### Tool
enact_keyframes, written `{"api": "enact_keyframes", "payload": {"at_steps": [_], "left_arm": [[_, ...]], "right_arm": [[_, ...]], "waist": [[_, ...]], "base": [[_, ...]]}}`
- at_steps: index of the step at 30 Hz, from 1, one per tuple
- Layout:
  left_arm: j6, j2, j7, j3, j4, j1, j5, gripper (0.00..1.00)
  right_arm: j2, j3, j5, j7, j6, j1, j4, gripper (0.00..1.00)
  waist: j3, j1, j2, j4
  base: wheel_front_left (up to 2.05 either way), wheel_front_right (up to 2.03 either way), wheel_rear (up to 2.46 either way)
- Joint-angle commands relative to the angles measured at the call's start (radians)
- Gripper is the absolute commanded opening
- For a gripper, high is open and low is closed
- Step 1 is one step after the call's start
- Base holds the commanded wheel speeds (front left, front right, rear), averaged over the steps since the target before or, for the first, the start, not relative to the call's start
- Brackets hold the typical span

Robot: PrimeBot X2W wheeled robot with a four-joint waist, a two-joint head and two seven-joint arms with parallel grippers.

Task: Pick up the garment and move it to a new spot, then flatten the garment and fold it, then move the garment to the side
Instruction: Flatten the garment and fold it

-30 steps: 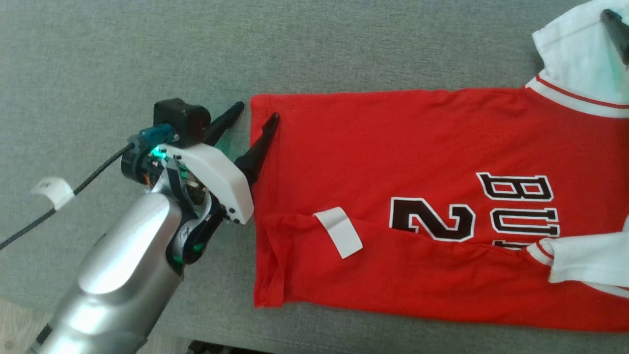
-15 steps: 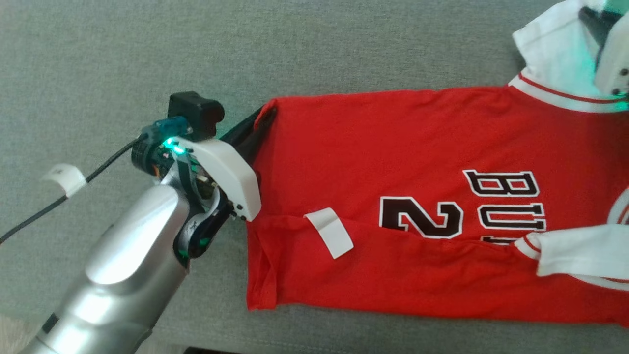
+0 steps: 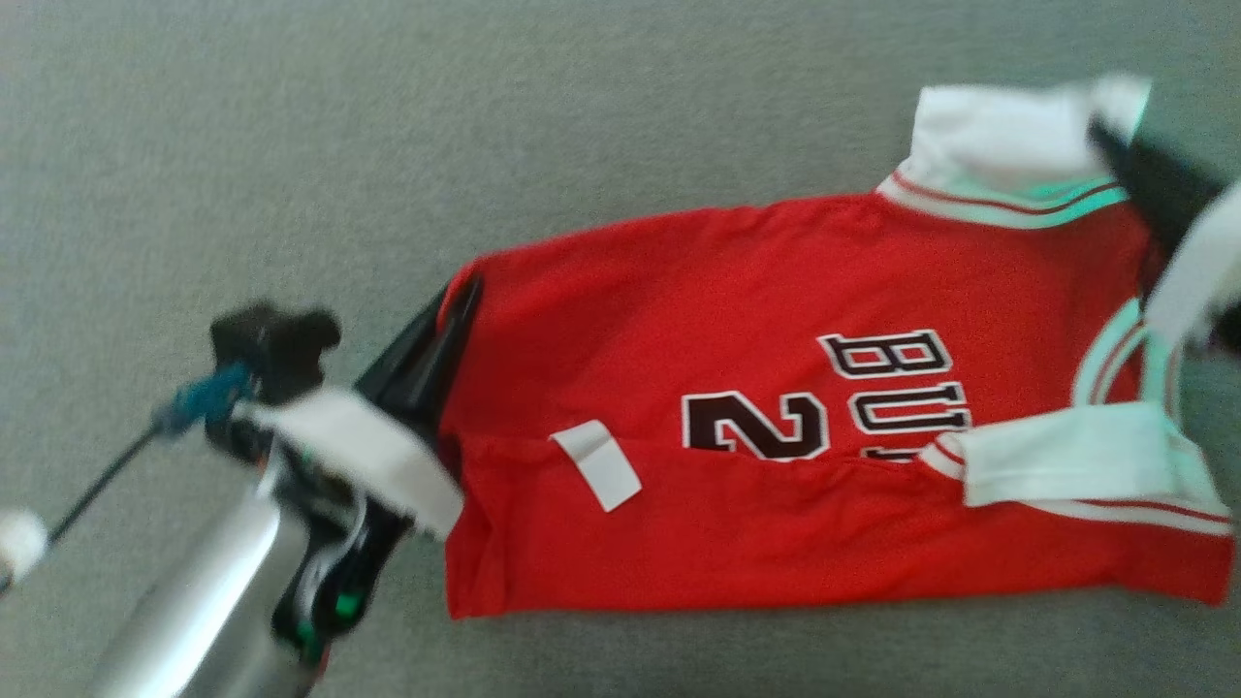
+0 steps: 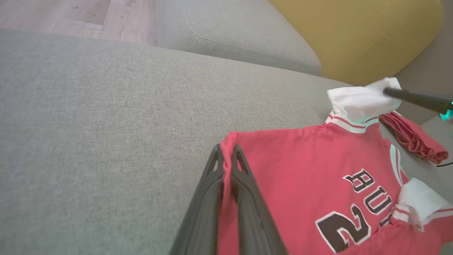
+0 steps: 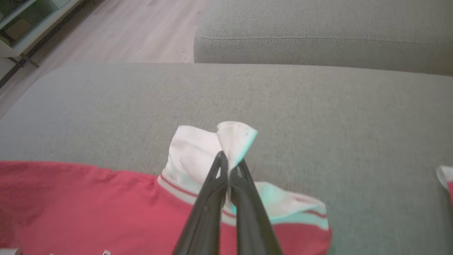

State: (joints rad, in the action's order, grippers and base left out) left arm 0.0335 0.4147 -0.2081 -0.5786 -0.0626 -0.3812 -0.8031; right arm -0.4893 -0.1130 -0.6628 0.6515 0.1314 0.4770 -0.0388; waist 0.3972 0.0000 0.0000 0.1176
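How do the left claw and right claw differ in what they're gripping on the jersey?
The left claw pinches a red hem corner of the jersey; the right claw pinches its white sleeve. The left claw sits at the bottom end, the right claw at the shoulder end. Both are shut on fabric.

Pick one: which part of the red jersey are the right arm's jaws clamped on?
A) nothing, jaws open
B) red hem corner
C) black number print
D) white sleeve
D: in the right wrist view the right gripper has its jaws shut on the bunched white sleeve of the red jersey.
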Motion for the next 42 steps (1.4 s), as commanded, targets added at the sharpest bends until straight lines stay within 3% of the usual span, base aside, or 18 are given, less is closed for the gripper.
{"api": "enact_keyframes", "payload": {"at_steps": [1, 9, 18, 19, 21, 22, 23, 24, 25, 28, 29, 31, 34, 42], "left_arm": [[0.015, 0.045, 0.017, 0.058, -0.059, 0.021, -0.009, 0.0], [0.077, 0.102, 0.077, 0.128, -0.218, 0.276, -0.088, 0.0], [0.107, 0.13, 0.088, 0.121, -0.235, 0.379, -0.079, 0.0], [0.115, 0.136, 0.088, 0.12, -0.229, 0.385, -0.069, 0.12], [0.122, 0.148, 0.076, 0.106, -0.219, 0.4, -0.055, 0.09], [0.127, 0.15, 0.074, 0.101, -0.215, 0.407, -0.05, 0.12], [0.133, 0.152, 0.07, 0.097, -0.211, 0.415, -0.047, 0.2], [0.139, 0.156, 0.07, 0.093, -0.208, 0.421, -0.037, 0.87], [0.146, 0.159, 0.074, 0.091, -0.204, 0.426, -0.026, 1.0], [0.187, 0.145, 0.12, 0.111, -0.194, 0.436, 0.001, 1.0], [0.237, 0.128, 0.186, 0.147, -0.184, 0.433, 0.039, 1.0], [0.291, 0.09, 0.271, 0.197, -0.172, 0.425, 0.062, 1.0], [0.328, 0.061, 0.38, 0.234, -0.155, 0.404, 0.112, 1.0], [0.318, -0.024, 0.463, 0.221, -0.11, 0.369, 0.212, 1.0]], "right_arm": [[-0.019, 0.013, -0.01, -0.004, -0.001, -0.05, 0.071, 0.0], [0.01, 0.105, -0.03, -0.009, -0.001, -0.358, 0.254, 0.0], [0.061, 0.12, -0.029, 0.006, -0.001, -0.474, 0.262, 0.0], [0.067, 0.116, -0.03, 0.017, -0.001, -0.479, 0.252, 0.46], [0.063, 0.106, -0.028, 0.045, -0.001, -0.49, 0.24, 0.41], [0.064, 0.109, -0.026, 0.054, -0.001, -0.494, 0.235, 0.39], [0.062, 0.11, -0.018, 0.059, -0.001, -0.497, 0.232, 0.44], [0.063, 0.112, -0.015, 0.06, -0.001, -0.499, 0.232, 1.0], [0.068, 0.117, -0.015, 0.064, -0.001, -0.501, 0.23, 1.0], [0.087, 0.15, -0.015, 0.067, -0.001, -0.49, 0.229, 1.0], [0.102, 0.177, -0.01, 0.073, -0.001, -0.473, 0.226, 1.0], [0.123, 0.222, 0.002, 0.077, -0.001, -0.455, 0.213, 1.0], [0.144, 0.263, 0.047, 0.101, -0.001, -0.431, 0.181, 1.0], [0.185, 0.255, 0.141, 0.204, -0.001, -0.373, 0.036, 1.0]], "waist": [[-0.052, 0.0, 0.0, -0.051], [-0.11, 0.0, 0.0, -0.115], [-0.114, 0.0, 0.0, -0.141], [-0.115, 0.0, 0.0, -0.142], [-0.116, 0.0, 0.0, -0.144], [-0.117, 0.0, 0.0, -0.143], [-0.118, 0.0, 0.0, -0.142], [-0.118, 0.0, 0.0, -0.142], [-0.119, 0.0, 0.0, -0.141], [-0.122, 0.0, 0.0, -0.137], [-0.121, 0.0, 0.0, -0.131], [-0.119, 0.0, 0.0, -0.121], [-0.117, 0.0, 0.0, -0.106], [-0.111, 0.0, 0.0, -0.072]], "base": [[0.0, 0.0, 0.0], [0.0, 0.0, 0.0], [0.0, 0.0, 0.0], [0.0, 0.0, 0.0], [0.0, 0.0, 0.0], [0.0, 0.0, 0.0], [0.0, 0.0, 0.0], [0.0, 0.0, 0.0], [0.0, 0.0, 0.0], [0.0, 0.0, 0.0], [0.0, 0.0, 0.0], [0.0, 0.0, 0.0], [0.0, 0.0, 0.0], [0.0, 0.0, 0.0]]}}
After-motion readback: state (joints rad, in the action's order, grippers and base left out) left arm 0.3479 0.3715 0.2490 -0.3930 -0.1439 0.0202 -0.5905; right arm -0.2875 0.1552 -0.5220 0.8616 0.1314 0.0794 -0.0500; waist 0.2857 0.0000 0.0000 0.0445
